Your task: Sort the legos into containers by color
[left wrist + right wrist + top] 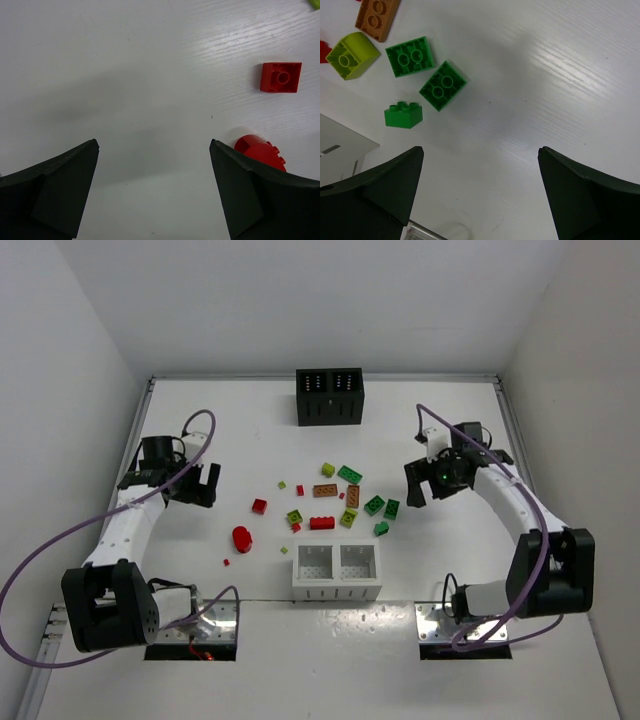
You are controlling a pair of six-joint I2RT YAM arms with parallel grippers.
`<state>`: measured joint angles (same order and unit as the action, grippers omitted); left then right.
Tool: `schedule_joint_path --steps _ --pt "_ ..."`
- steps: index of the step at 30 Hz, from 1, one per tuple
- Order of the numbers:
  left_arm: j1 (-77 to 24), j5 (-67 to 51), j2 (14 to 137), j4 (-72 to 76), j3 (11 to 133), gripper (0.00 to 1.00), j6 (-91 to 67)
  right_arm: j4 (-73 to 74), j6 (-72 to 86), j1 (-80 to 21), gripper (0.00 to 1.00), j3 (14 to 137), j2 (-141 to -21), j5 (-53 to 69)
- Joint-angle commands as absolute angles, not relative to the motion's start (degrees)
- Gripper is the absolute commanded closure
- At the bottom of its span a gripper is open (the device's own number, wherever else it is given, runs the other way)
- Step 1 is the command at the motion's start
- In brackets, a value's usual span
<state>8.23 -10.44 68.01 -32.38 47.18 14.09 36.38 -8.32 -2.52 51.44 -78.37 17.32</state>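
Note:
Several legos lie in the table's middle: a red square brick (259, 506), a red rounded piece (242, 538), a long red brick (322, 523), dark green bricks (374, 505), lime pieces (348, 518) and orange-brown bricks (324, 490). The white box (336, 572) stands in front of them, the black box (330, 397) at the back. My left gripper (197, 485) is open and empty, left of the red bricks (281, 77). My right gripper (428, 485) is open and empty, right of the green bricks (442, 85); a corner of the white box (340, 145) shows in its view.
White walls close in the table on the left, right and back. Purple cables loop off both arms. Tiny red and lime bits (226, 562) lie scattered around the pile.

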Motion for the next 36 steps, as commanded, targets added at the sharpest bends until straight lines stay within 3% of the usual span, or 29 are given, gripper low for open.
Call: schedule_joint_path --steps 1,8,14,23,29,36 --pt "8.09 -9.76 66.97 -30.59 47.72 0.00 13.36 32.96 -8.78 -5.18 0.03 51.42 -80.33 16.61" --pt "8.09 -8.61 66.97 -31.64 47.72 0.00 12.83 32.34 -5.64 -8.26 0.03 55.54 -88.15 15.64" --pt "8.09 -5.10 67.59 -31.64 48.25 0.00 12.83 31.03 4.82 -10.01 0.03 55.47 -89.82 14.33" --pt "8.09 -3.96 67.59 -31.64 47.72 0.00 11.78 30.41 7.65 -14.49 0.02 55.45 -93.16 9.33" --pt "8.09 -2.90 67.59 -31.64 47.20 0.00 11.25 29.27 8.88 -15.73 0.13 55.99 -95.88 1.94" --pt "8.09 -2.37 67.59 -31.64 46.67 0.00 11.25 27.16 8.88 -16.26 0.16 56.51 -98.08 1.41"
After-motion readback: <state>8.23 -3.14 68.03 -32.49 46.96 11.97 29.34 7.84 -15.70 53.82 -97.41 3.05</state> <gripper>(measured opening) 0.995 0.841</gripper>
